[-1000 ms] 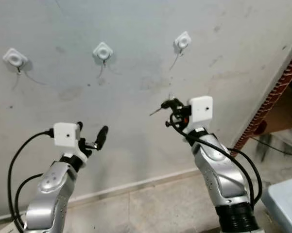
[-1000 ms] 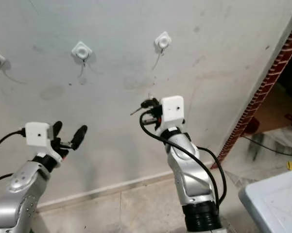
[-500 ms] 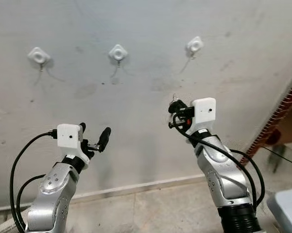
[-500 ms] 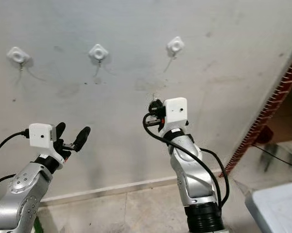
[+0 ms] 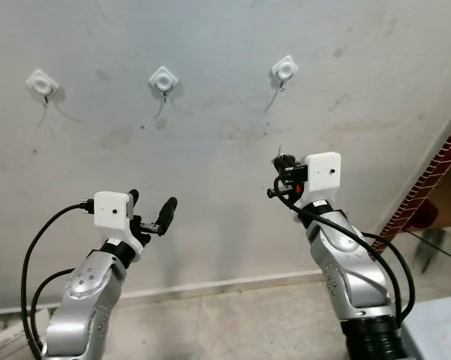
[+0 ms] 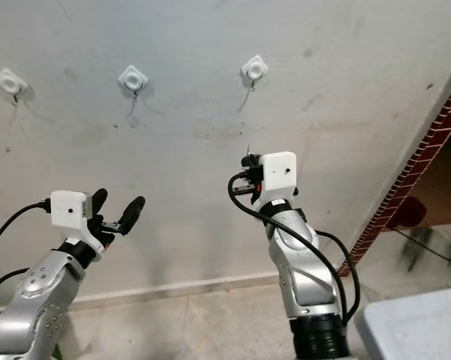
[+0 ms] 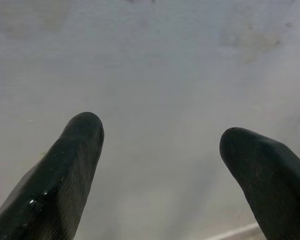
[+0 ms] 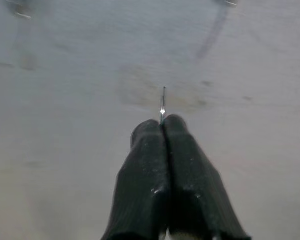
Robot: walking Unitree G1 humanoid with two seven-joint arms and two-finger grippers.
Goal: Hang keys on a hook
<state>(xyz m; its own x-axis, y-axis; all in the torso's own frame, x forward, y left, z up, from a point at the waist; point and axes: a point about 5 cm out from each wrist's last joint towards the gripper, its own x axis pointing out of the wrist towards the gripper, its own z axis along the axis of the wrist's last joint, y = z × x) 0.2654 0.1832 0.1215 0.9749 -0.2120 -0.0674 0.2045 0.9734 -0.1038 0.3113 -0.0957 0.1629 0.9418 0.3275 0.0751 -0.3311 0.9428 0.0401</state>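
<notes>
Three white hooks are fixed in a row on the grey wall: a left hook, a middle hook and a right hook. My right gripper is raised below the right hook, a short way off the wall, and is shut on the keys; a thin metal sliver sticks out past the fingertips. My left gripper is held up lower on the left, open, with nothing between its fingers.
A red brick edge borders the wall at the right. A pale skirting strip runs along the foot of the wall above the tiled floor. A light blue-grey surface lies at the lower right.
The view has shifted as the camera moved. The keys, which jutted out sideways from my right gripper a second ago, now point up toward the wall. The left gripper has stayed open.
</notes>
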